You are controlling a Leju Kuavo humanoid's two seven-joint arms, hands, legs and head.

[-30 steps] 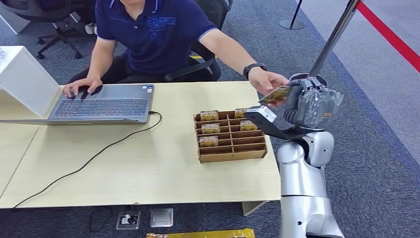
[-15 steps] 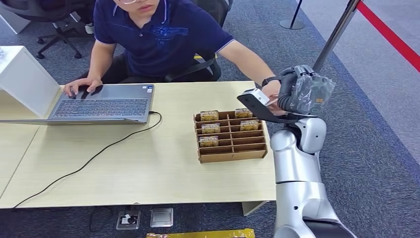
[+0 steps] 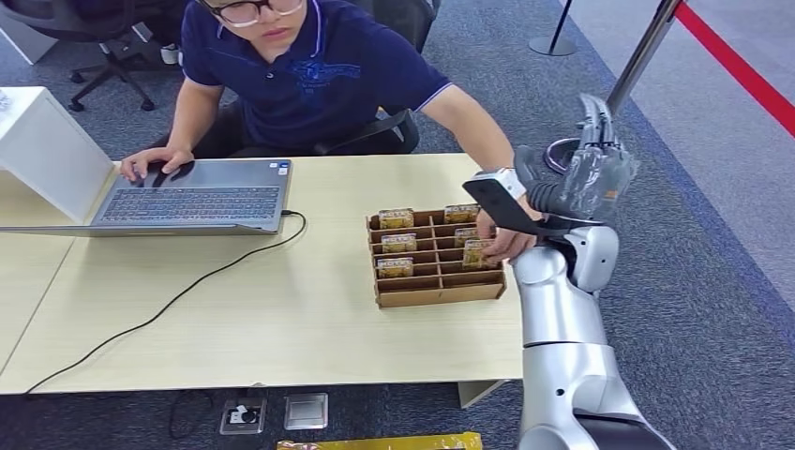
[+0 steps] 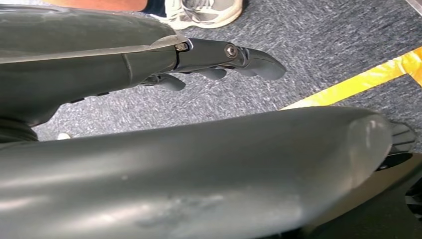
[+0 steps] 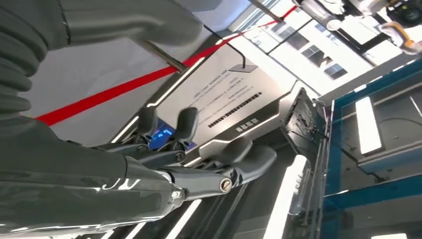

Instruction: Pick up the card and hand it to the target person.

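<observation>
at the right end of the worktop (image 3: 281, 309), right hand (image 3: 586, 178) is raised past the edge, fingers (image 5: 199, 132) apart and upright, nothing in them; looks like the release pose for a handoff. person's hand (image 3: 502, 239) is down at the cardboard divider tray (image 3: 439, 292), resting on a card (image 3: 476, 251) at the tray's right side, so the card is with the person, probably being slotted in. other cards sit upright in compartments for easy pinching. left hand (image 4: 214, 62) hangs over carpet, fingers loosely extended, holding nothing.
</observation>
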